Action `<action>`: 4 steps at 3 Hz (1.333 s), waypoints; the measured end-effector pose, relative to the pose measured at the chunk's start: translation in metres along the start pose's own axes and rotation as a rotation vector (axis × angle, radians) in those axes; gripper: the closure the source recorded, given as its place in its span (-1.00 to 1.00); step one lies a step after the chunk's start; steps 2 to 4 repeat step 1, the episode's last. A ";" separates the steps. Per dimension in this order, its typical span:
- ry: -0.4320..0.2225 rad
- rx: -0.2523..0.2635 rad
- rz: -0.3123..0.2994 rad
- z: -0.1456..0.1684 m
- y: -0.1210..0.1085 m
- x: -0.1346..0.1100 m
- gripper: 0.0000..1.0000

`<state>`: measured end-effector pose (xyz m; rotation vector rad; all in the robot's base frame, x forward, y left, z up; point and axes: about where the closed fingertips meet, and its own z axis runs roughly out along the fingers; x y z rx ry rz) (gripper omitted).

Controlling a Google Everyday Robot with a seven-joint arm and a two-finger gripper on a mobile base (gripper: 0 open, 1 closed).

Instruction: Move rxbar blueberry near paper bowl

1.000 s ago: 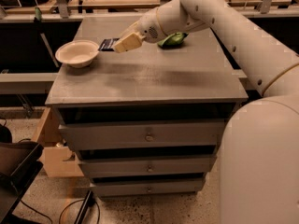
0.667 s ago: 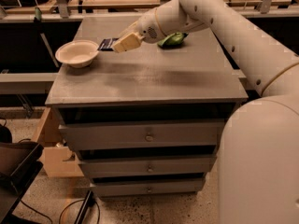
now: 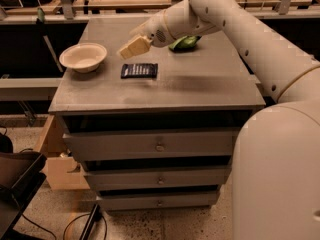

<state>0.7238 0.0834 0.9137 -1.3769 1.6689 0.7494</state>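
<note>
The rxbar blueberry (image 3: 139, 70), a flat dark navy wrapper with white text, lies flat on the grey cabinet top (image 3: 200, 84). It is just to the right of the paper bowl (image 3: 83, 57), a cream-white bowl near the left edge, with a small gap between them. My gripper (image 3: 134, 46) hovers just above and behind the bar, apart from it, open and holding nothing. The white arm reaches in from the right.
A green chip bag (image 3: 184, 43) lies behind the arm at the back middle of the top. The cabinet has three drawers (image 3: 159, 146) below. A cardboard box (image 3: 60, 171) and a dark chair (image 3: 17, 176) stand on the floor at the left.
The bar was held at the gripper's tip above the table beside the bowl. Now it lies on the cabinet top, let go, and the gripper is above it.
</note>
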 end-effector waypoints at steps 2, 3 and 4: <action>0.000 -0.003 0.000 0.002 0.001 0.000 -1.00; 0.000 -0.003 0.000 0.002 0.001 0.000 -1.00; 0.000 -0.003 0.000 0.002 0.001 0.000 -1.00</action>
